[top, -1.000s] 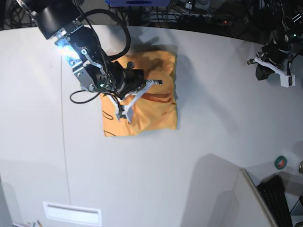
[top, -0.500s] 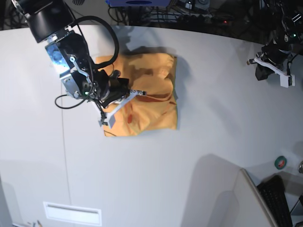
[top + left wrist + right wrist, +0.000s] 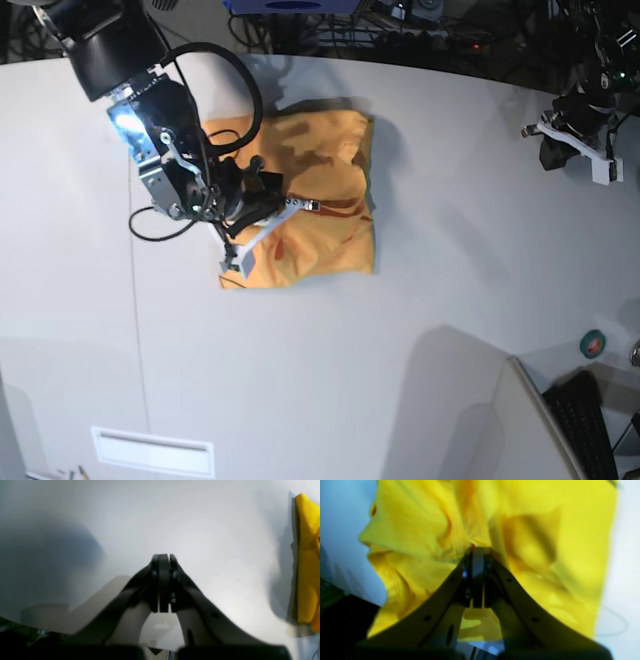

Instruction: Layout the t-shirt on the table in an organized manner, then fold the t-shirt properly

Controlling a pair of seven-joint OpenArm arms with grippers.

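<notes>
the plain orange soft-fabric t-shirt (image 3: 310,200) lies folded into a rumpled rectangle on the large flat white table (image 3: 300,380), toward its far side. the right gripper (image 3: 478,548), jaws pressed together, sits over the shirt's left part, its tips at a raised fold; whether cloth is pinched cannot be told. the left gripper (image 3: 163,556), jaws likewise closed and empty, hangs over bare table, well apart from the shirt.
</notes>
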